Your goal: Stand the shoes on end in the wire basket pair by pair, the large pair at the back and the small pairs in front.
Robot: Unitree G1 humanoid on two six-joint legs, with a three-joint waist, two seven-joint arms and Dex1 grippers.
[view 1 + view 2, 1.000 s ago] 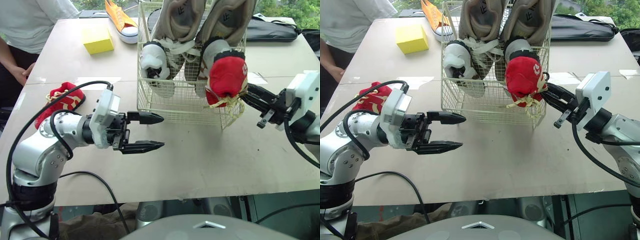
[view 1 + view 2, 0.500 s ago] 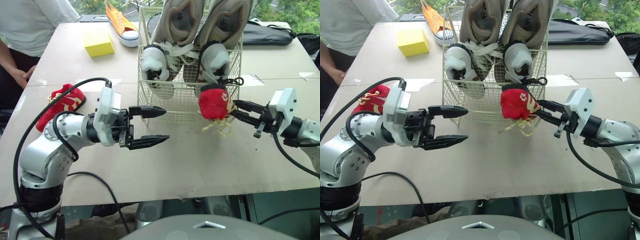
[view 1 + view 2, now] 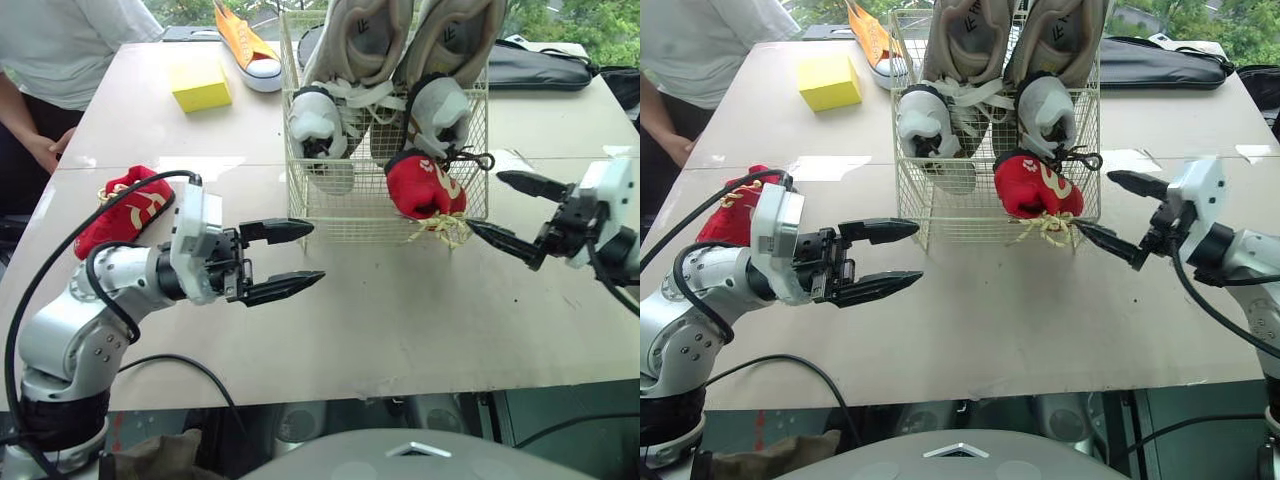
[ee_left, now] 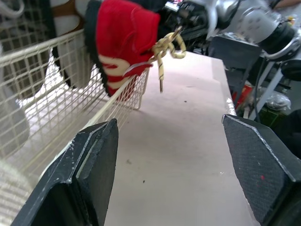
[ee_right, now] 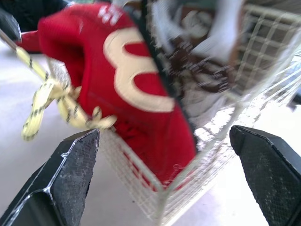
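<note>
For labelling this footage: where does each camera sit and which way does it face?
Left eye view: head, facing forward and down at the white wire basket; left gripper and right gripper show.
Right eye view: same head, same scene.
Left wrist view: left wrist, along its black fingers toward the small red shoe.
Right wrist view: right wrist, its fingers framing that same shoe, opposite side.

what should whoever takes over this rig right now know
Left claw: open, empty, over the table at the basket's front left.
Right claw: open, empty, just right of the basket.
Done: large grey pair at the back, white pair in front of it, one red shoe in the front right corner, laces hanging outside.
Left: second red shoe lies on the table by the left arm; orange shoe lies at the far end.
</note>
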